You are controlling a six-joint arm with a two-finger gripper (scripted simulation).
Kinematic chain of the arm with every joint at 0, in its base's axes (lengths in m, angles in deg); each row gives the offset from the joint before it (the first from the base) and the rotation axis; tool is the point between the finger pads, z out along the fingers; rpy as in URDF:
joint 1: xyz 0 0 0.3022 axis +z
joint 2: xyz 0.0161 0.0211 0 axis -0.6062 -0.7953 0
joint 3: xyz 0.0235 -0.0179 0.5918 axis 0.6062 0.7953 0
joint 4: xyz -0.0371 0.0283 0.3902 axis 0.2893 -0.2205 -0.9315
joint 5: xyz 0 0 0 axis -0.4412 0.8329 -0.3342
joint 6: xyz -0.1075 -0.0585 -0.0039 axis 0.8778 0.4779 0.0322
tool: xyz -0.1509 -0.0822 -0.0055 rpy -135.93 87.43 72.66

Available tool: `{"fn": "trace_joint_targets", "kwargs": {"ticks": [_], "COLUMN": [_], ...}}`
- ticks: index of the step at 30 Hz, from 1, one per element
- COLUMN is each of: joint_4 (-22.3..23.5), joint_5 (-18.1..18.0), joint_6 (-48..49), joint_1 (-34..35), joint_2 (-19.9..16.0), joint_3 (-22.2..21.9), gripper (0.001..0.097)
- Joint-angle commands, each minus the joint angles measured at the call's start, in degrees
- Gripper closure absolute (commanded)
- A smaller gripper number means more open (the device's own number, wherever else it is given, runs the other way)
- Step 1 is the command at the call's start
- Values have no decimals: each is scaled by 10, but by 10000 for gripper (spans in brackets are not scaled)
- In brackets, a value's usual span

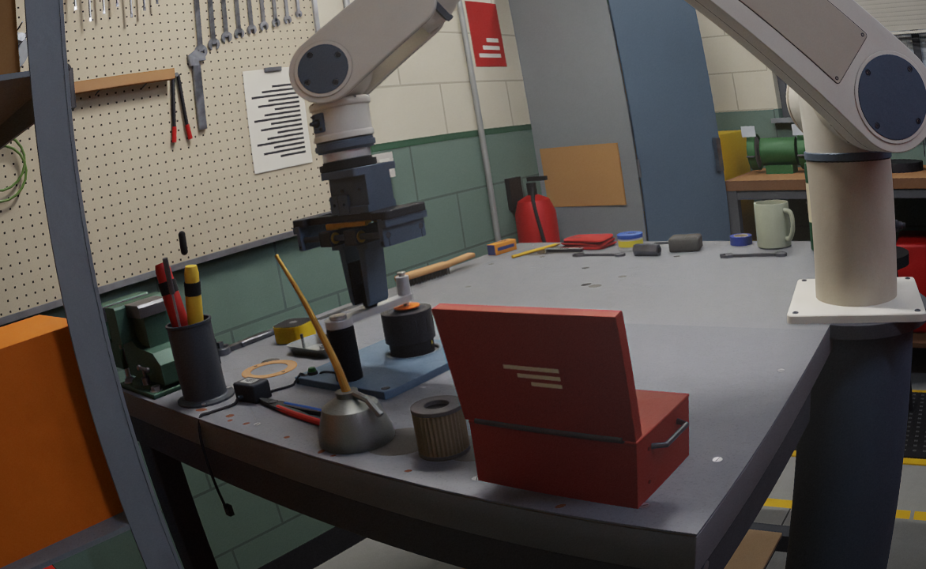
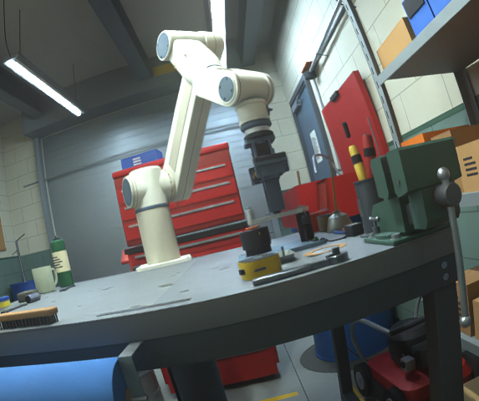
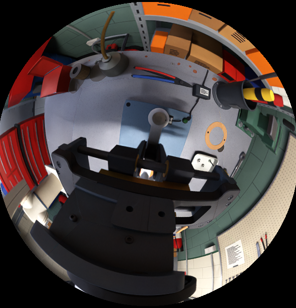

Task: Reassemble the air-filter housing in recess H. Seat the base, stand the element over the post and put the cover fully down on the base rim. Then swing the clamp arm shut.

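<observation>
My gripper (image 1: 366, 301) (image 2: 279, 209) (image 3: 151, 169) is closed on the grey clamp arm (image 1: 374, 304) (image 2: 276, 214) (image 3: 155, 127), gripping the flat bar part-way along its length above the blue fixture plate (image 1: 382, 368) (image 3: 150, 126). The arm runs from a dark pivot post (image 1: 344, 345) (image 2: 304, 225) to a small white knob (image 1: 401, 283) (image 2: 248, 213). Under it stands the black cylindrical housing (image 1: 408, 329) (image 2: 255, 240) with an orange cap showing on top. A ribbed filter element (image 1: 440, 427) (image 3: 79, 72) stands on the bench near the front edge, apart from the fixture.
An open red toolbox (image 1: 565, 403) sits right of the element. An oil can (image 1: 350, 417) with a long spout, pliers (image 1: 290, 410), a tool cup (image 1: 196, 357), a green vise (image 2: 408, 194), a gasket ring (image 1: 269, 368) and a yellow tape measure (image 2: 259, 265) crowd the fixture's left side.
</observation>
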State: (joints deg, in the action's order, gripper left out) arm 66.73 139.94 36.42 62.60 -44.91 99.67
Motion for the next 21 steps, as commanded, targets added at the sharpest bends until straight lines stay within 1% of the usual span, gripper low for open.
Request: {"fn": "trace_joint_targets", "kwargs": {"ticks": [1, 13, 21], "joint_4": [0, 0, 0], "joint_5": [0, 0, 0], "joint_6": [0, 0, 0], "joint_1": [0, 0, 0], "joint_2": [1, 1, 1], "joint_3": [0, 0, 0], "gripper": [948, 948, 788]}}
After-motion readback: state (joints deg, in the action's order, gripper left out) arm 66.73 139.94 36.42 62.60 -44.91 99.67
